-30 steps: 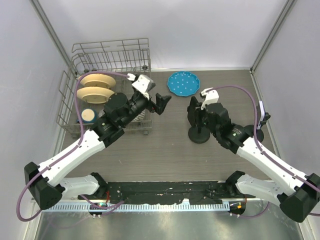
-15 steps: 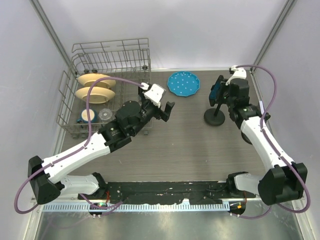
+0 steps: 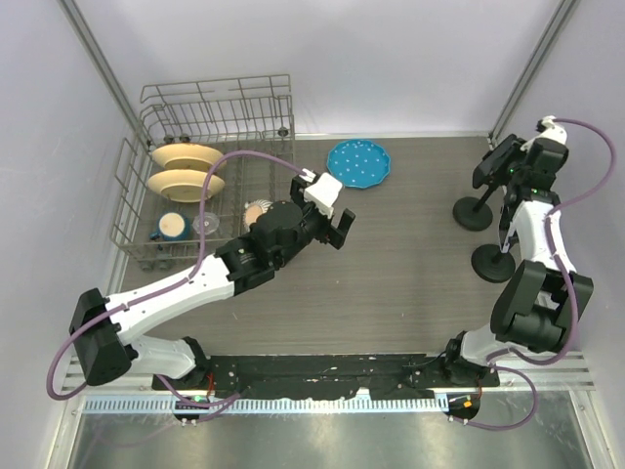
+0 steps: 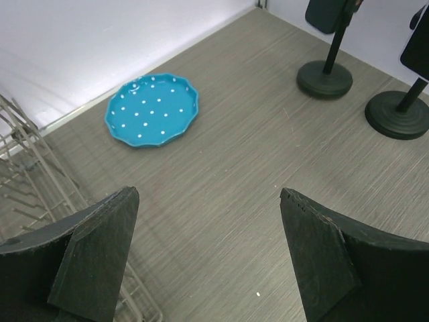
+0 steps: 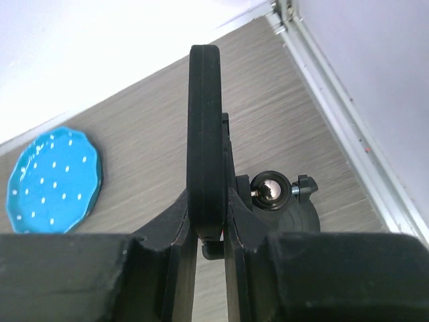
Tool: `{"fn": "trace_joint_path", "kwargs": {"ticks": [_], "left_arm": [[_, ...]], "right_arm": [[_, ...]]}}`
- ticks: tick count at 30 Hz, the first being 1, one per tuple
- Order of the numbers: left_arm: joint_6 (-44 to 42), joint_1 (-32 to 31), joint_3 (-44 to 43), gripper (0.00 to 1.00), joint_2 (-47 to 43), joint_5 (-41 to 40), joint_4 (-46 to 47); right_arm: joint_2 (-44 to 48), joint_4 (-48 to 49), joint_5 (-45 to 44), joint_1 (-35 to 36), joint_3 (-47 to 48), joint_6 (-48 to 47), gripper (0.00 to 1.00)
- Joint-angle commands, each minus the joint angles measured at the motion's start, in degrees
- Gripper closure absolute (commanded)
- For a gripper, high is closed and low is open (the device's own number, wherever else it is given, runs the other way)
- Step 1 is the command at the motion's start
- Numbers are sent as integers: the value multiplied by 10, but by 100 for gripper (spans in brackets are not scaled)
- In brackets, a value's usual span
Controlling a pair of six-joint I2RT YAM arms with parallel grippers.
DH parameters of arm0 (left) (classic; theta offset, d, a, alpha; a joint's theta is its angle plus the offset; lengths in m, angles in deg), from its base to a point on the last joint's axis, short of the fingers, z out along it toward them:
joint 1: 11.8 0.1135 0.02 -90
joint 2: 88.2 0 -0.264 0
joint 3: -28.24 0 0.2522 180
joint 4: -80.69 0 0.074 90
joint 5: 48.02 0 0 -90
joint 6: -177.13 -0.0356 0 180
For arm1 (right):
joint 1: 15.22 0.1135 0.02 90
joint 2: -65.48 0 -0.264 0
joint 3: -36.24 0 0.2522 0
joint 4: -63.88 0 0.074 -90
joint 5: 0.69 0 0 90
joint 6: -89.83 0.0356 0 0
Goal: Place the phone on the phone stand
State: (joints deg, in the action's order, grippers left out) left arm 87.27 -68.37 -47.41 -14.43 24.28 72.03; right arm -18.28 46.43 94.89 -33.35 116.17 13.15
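The stand point(image 5: 204, 121) is clamped by its upright top part in the right gripper point(image 5: 206, 231); letting go of it at its new place is needed next. The left gripper point(image 4: 208, 255) is spread empty.

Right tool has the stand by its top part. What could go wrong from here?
1. The right tool pinches the stand's top part by its faces near one end, so the stand may tip or slip as it is moved.
2. A second stand sits close beside, and a sideways move could knock it over.
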Motion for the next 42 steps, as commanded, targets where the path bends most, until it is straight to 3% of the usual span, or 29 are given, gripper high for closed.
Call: {"fn": "trace_joint_path", "kwargs": {"ticks": [1, 14, 26, 31, 35, 36, 42], "left_arm": [[21, -1, -18, 10, 14, 11, 3], [32, -1, -18, 11, 11, 36, 5], [31, -1, -17, 11, 6, 41, 7], [32, -1, -17, 11, 6, 43, 8], [29, -2, -17, 11, 8, 40, 7], [28, -1, -16, 11, 8, 40, 8], [28, -1, -16, 11, 8, 40, 8]], "right_arm": [[-6, 141, 87, -53, 67, 23, 99], [-7, 106, 80, -67, 76, -48, 99], [48, 104, -4, -21, 6, -127, 99], [55, 123, 5, -17, -21, -126, 99], [58, 125, -5, -17, -31, -130, 84], [57, 125, -7, -17, -32, -130, 73], [71, 116, -48, -14, -28, -120, 35]]}}
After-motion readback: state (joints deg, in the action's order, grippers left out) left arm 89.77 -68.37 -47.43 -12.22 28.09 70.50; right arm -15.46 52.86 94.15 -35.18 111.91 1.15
